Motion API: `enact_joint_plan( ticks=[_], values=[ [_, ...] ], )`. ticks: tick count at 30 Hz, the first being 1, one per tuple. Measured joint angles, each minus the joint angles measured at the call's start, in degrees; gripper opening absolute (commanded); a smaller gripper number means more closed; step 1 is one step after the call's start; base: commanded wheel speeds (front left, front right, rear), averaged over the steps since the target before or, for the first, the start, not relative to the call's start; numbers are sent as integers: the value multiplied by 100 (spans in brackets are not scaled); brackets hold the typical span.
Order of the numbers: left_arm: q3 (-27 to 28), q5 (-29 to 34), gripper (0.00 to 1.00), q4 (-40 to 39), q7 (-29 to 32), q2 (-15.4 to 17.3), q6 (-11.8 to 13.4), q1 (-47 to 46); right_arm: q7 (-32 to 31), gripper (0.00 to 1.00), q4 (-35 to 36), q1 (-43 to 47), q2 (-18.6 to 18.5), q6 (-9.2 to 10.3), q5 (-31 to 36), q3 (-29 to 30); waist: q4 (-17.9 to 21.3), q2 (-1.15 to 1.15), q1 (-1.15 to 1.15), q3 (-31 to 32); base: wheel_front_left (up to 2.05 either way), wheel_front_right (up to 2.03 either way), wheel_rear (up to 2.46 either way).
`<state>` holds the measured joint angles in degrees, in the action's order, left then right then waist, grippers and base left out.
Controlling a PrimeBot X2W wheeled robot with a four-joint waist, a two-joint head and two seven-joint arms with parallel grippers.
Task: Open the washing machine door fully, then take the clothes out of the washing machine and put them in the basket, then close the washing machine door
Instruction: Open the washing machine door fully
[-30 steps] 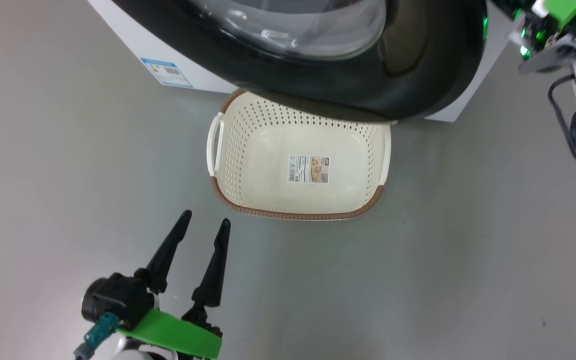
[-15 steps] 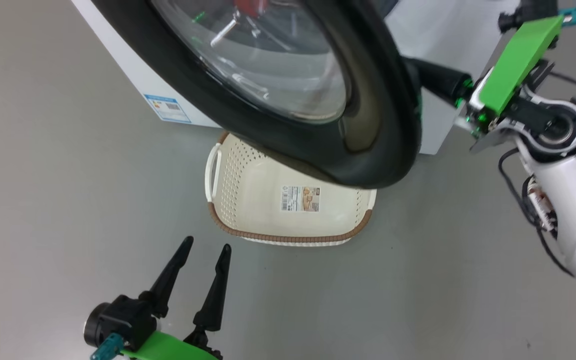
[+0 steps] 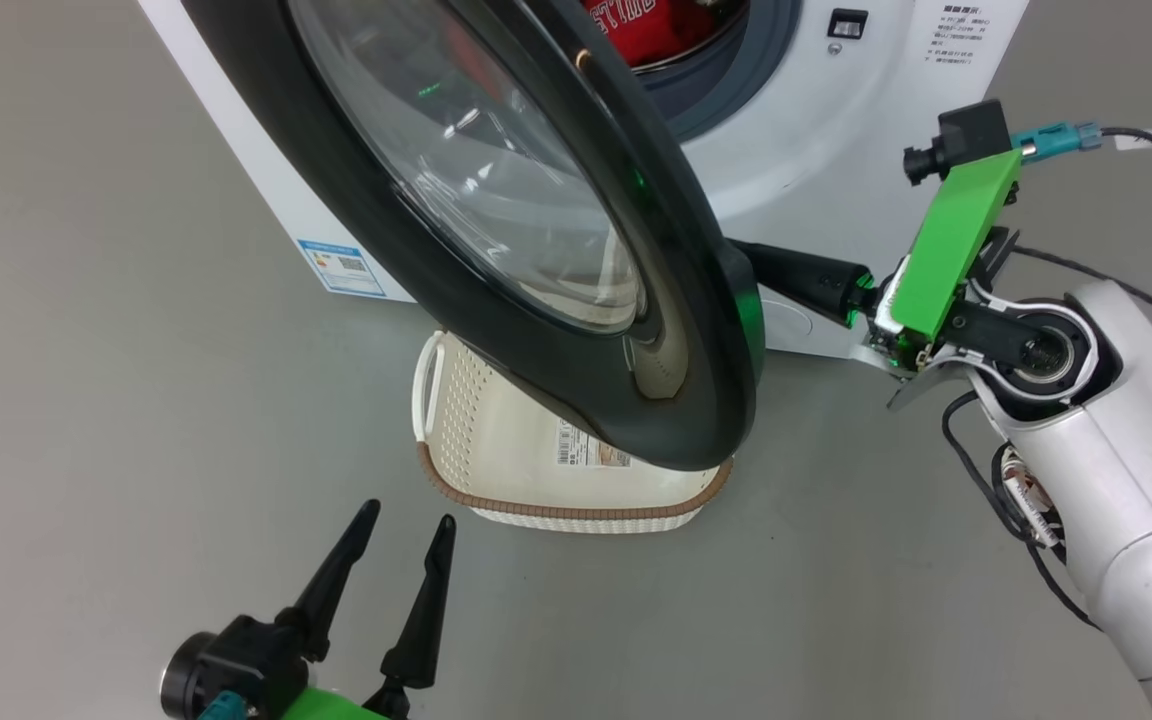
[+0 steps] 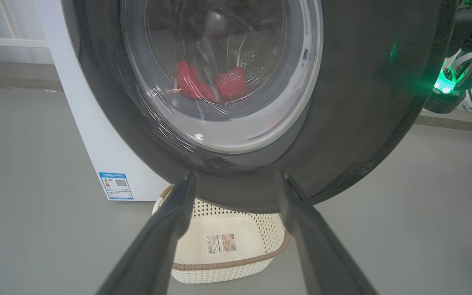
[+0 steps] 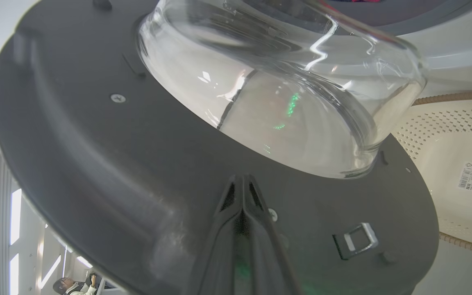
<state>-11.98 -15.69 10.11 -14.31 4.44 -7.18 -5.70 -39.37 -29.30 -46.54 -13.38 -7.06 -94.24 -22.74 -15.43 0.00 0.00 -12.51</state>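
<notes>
The white washing machine (image 3: pixel 836 120) stands at the back with its door (image 3: pixel 706 340) partly swung out over the basket (image 3: pixel 556 510). Red clothes (image 3: pixel 636 25) lie in the drum and show through the glass (image 4: pixel 228 84) in the left wrist view. My right gripper (image 5: pixel 242 180) is shut, its tips against the door's dark inner face below the glass bowl (image 5: pixel 281 102); in the head view its fingers (image 3: pixel 796 278) reach behind the door's edge. My left gripper (image 3: pixel 407 515) hangs open and empty over the floor in front of the basket (image 4: pixel 228 262).
Grey floor lies all around. The basket sits tight against the washer's front, partly under the door. A metal latch (image 5: pixel 357 239) sticks out of the door's inner face near my right fingers. A person (image 5: pixel 74 284) sits far off in the background.
The head camera has tilted up, bringing the drum opening into view. The door has swung further out to the left, and my right gripper has followed behind its edge. The left gripper has stayed put.
</notes>
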Motion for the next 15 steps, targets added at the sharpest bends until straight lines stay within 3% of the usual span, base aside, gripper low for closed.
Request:
enact_joint_plan(
  ticks=[5, 9, 11, 12, 14, 15],
  values=[
    [20, 9, 100, -37, 0, 0, 0, 59, 12, 2, 10, 85, 76, 0, 5, 7, 7, 0, 0, 64, 0, 0, 0],
    [51, 9, 100, -42, 0, 2, 0, 119, 186, 33, 8, 86, 100, 0, 96, 47, 17, 0, 0, 94, 0, 0, 0],
    [80, 8, 100, -42, 0, 10, 0, 119, 263, 37, 8, 118, 107, 0, 123, 93, 33, 0, 0, 123, 0, 0, 0],
    [98, 8, 100, -41, 0, 13, 0, 121, 325, 47, 11, 170, 107, 0, 159, 123, 45, 0, 0, 143, 0, 0, 0],
    [160, 7, 100, -41, 0, 21, 0, 138, 460, 100, 18, 406, 107, 0, 202, 179, 101, 0, 0, 199, 0, 0, 0],
    [189, 7, 100, -41, 0, 23, 0, 141, 513, 100, 23, 491, 105, 0, 205, 192, 125, 0, 0, 217, 0, 0, 0]
  ],
)
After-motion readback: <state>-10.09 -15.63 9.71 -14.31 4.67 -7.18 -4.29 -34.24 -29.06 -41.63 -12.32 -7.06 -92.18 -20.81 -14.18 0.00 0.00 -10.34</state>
